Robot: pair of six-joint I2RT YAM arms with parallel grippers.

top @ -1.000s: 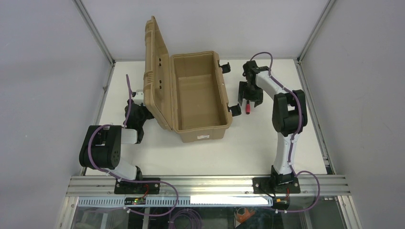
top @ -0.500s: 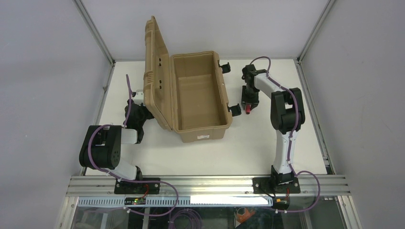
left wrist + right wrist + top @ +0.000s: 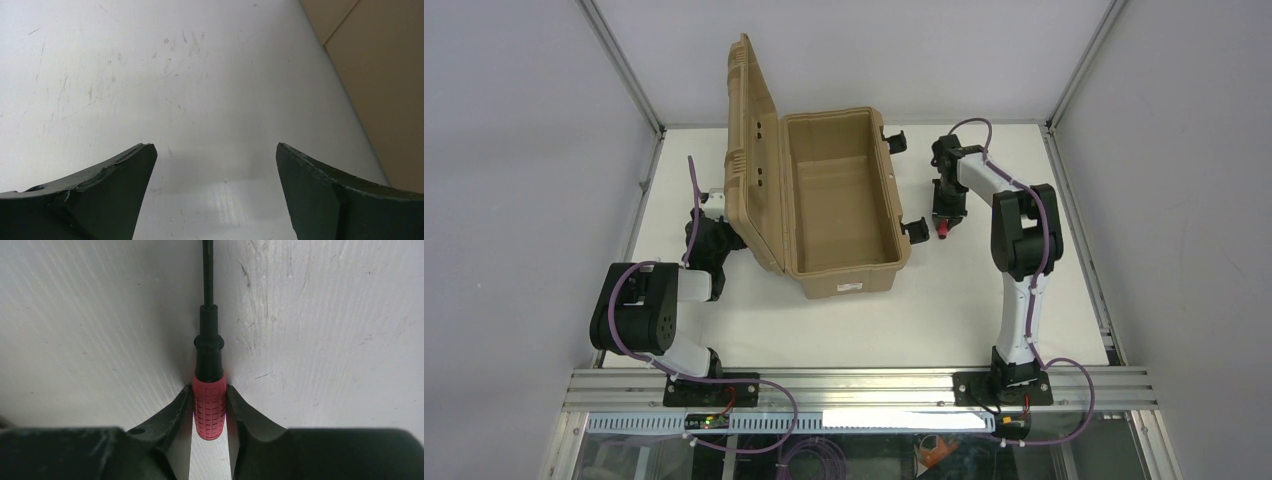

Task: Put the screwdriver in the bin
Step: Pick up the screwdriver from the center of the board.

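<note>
The screwdriver (image 3: 209, 407) has a red-pink ribbed handle, a black collar and a thin dark shaft, and lies on the white table. My right gripper (image 3: 209, 390) is shut on its handle, both fingertips pressed against its sides. From above, the screwdriver (image 3: 943, 233) shows as a red tip under the right gripper (image 3: 946, 213), just right of the bin (image 3: 894, 262). The bin is a tan case with its ribbed lid (image 3: 751, 150) standing open to the left and nothing inside. My left gripper (image 3: 214, 150) is open over bare table beside the bin's wall (image 3: 385, 95).
Black latches (image 3: 914, 229) stick out of the bin's right side, close to the right gripper. The left arm (image 3: 659, 305) is folded low at the bin's left, behind the lid. Metal frame posts and grey walls enclose the table (image 3: 944, 310).
The right gripper's jaws have closed from wide open onto the screwdriver's handle, and the wrist has shifted slightly. The left arm and the bin have not moved.
</note>
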